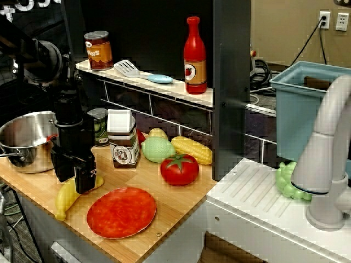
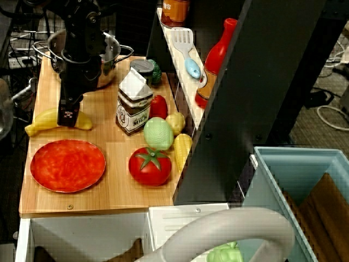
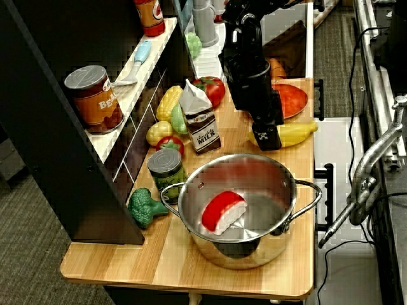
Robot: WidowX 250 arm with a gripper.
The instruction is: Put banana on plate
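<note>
The yellow banana lies on the wooden counter just behind the left edge of the red-orange plate; it also shows beside the plate in the other views, banana and plate, banana and plate. My black gripper points straight down with its fingertips at the banana's middle, covering that part. In the overhead view the gripper sits right on the banana, and the same holds from behind the pot. The gap between the fingers is hidden.
Behind the plate stand a tomato, corn cob, green fruit and milk carton. A steel pot sits at the left. The shelf holds a can, spatula and red bottle. The sink is to the right.
</note>
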